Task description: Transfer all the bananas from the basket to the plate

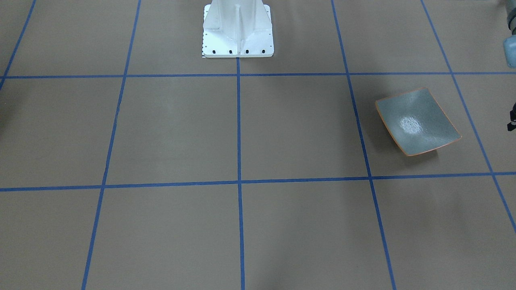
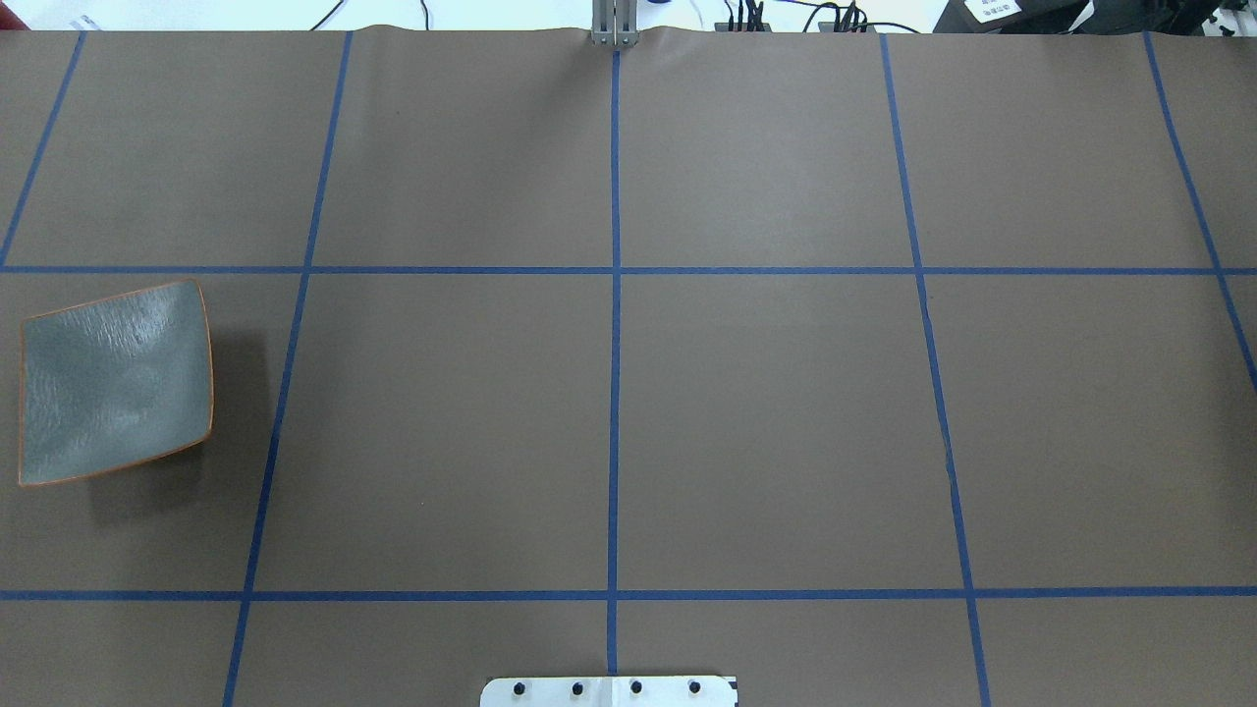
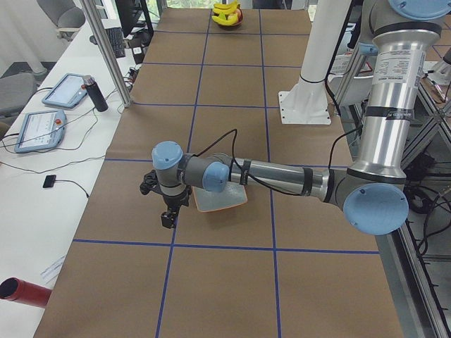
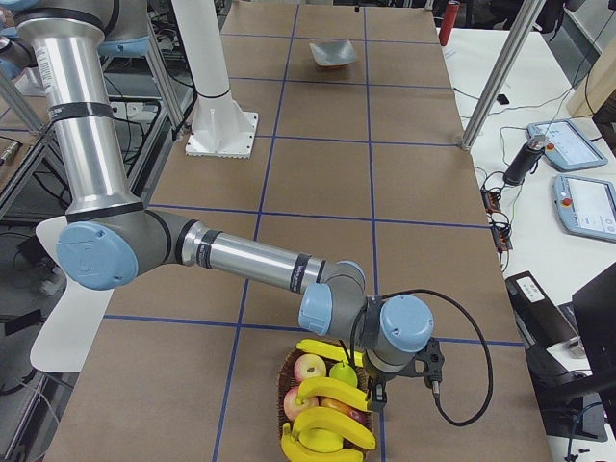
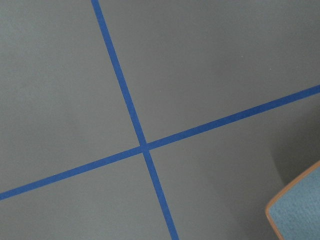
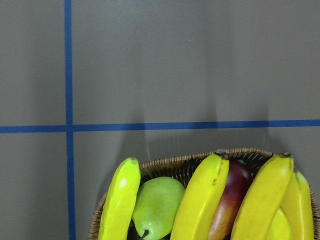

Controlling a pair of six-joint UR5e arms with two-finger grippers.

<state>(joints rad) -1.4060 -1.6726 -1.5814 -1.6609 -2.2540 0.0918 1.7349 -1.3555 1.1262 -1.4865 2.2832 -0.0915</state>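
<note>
- Hovering over smooth curved bananas (image 6: pixel 200 200) in a woven basket (image 6: pixel 170 161), my right claw (image 4: pixel 373 393): grip I cannot tell.
- My left claw (image 3: pixel 168 215) hangs beside the glossy squarish plate (image 2: pixel 116 383): likewise unclear.

Table (image 2: pixel 766 412): I worked over a flat top covered in plain brown paper.
Blue tape lines (image 2: pixel 616 393): they crossed the cover and split it into large squares.
Pedestal base (image 1: pixel 238 34): my white mount stood at my edge, on the middle tape line.
Plate (image 2: pixel 116 383): it sat well to my left of the pedestal base and a little farther out, within one square.
Basket (image 6: pixel 170 161): the wicker one sat far to my right of the pedestal base, near the table's end.
</note>
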